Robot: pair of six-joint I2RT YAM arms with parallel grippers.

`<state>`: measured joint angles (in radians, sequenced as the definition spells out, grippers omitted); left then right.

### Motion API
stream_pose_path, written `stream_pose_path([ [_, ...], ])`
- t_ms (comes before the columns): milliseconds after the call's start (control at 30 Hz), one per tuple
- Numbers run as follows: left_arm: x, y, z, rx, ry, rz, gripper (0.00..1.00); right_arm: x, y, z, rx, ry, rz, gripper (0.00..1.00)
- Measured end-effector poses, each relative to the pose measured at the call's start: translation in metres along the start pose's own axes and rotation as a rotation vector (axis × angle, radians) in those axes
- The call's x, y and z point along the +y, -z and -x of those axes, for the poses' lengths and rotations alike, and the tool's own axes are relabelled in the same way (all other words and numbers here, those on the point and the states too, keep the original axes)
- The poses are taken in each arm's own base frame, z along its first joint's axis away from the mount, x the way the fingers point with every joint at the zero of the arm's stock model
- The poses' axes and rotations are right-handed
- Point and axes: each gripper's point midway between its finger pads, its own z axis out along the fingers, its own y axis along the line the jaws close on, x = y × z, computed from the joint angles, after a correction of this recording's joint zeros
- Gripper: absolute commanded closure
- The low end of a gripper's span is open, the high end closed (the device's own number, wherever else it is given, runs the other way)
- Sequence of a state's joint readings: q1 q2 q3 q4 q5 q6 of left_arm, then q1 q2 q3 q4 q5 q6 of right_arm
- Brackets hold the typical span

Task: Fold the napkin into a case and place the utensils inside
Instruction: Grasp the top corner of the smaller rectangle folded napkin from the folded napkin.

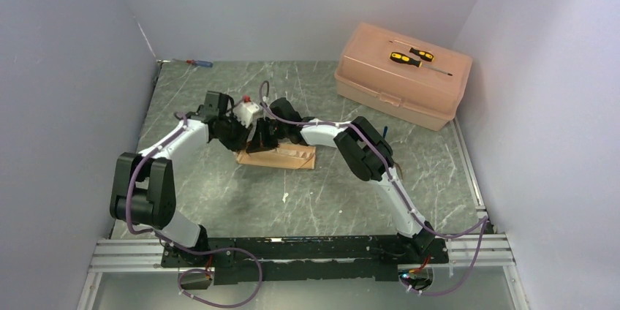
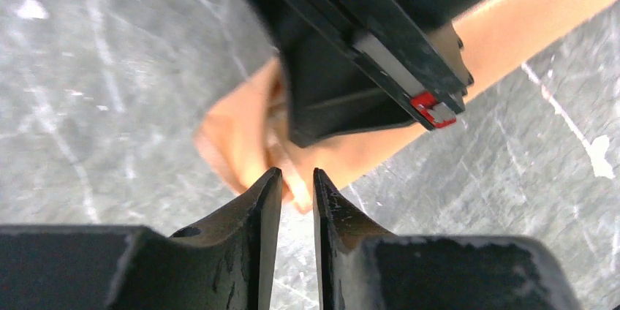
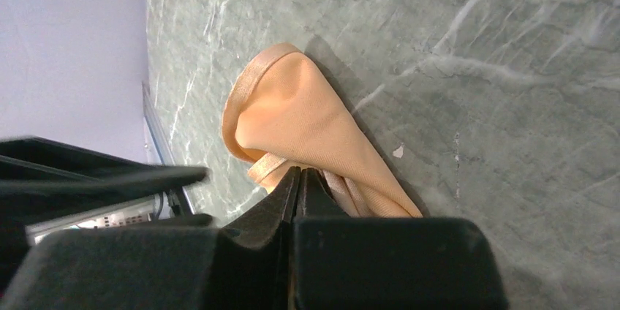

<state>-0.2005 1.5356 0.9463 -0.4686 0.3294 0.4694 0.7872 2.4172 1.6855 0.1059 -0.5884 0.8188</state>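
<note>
I have two claws, and both are down at the napkin (image 1: 281, 155). It lies on the green table (image 1: 329, 193), well apart from the pink box (image 1: 398, 76), off that box's left side and nearer to my bases than the box is. From above it is a narrow peach strip, already folded over itself, its long side running roughly toward the box.

My right claw (image 3: 300, 175) is pressed together, with no gap between the tips. A hem of the napkin (image 3: 292, 120) runs right into them, and the cloth bunches up toward that pinch, so I am clamped on the napkin there.

My left claw (image 2: 292, 175) stands a little apart, with a thin slit between its fingers (image 2: 267, 193). A rounded end of the napkin (image 2: 241, 134) reaches the tips, on the side of the cloth farthest from the box. I cannot tell whether the fingers touch it.

Two yellow-and-black screwdrivers (image 1: 409, 58) lie on the box's lid. A red-and-blue screwdriver (image 1: 199, 63) sits far to the box's left, by the back wall.
</note>
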Motion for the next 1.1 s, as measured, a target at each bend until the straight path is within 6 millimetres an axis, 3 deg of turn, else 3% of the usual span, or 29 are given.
stream_pose_path([
  [133,0.021,0.020,0.025,-0.051,0.057,0.037,0.69,-0.001,0.000,0.001,-0.003,0.012,-0.002,1.00],
  [267,0.029,0.026,0.024,-0.058,0.104,0.049,0.67,-0.001,0.000,0.000,-0.006,0.020,0.001,1.00],
  [533,0.020,0.003,0.005,-0.005,0.127,-0.003,0.64,-0.004,0.002,0.002,-0.042,0.025,-0.008,1.00],
  [1100,0.028,-0.023,-0.001,0.012,-0.041,0.084,0.71,-0.004,0.002,0.002,-0.063,0.017,-0.025,1.00],
])
